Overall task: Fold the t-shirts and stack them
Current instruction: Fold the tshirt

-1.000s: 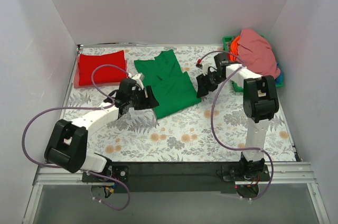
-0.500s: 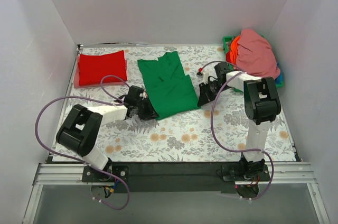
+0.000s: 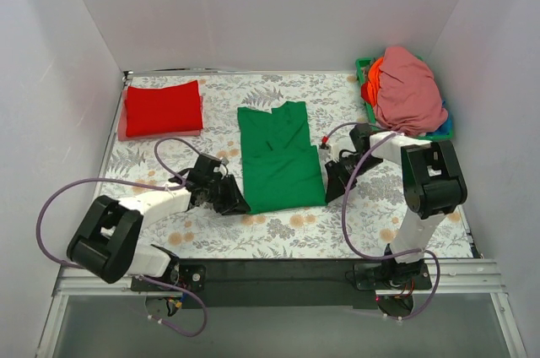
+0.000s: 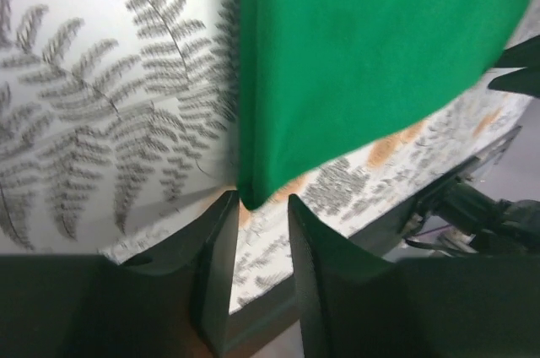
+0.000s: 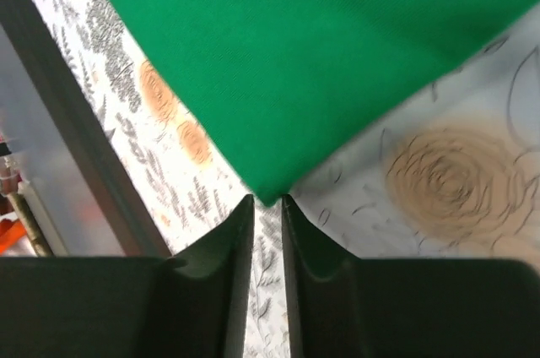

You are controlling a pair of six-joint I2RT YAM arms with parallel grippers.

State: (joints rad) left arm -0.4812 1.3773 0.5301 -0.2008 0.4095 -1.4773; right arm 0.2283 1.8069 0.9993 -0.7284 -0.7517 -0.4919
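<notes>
Bare table (image 3: 287, 235) runs along the near edge. A red shirt (image 3: 163, 109) fills the far-left corner, a heaped basket (image 3: 362, 65) the far-right.

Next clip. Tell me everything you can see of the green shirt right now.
The green shirt is bright, plain and soft-looking, like cotton. It lies flat on the middle of the floral table, with a crease across its middle: the near half is a neat rectangle, the far half more uneven. The left end effector has just let go of its near-left corner and the right end effector of its near-right corner.
</notes>
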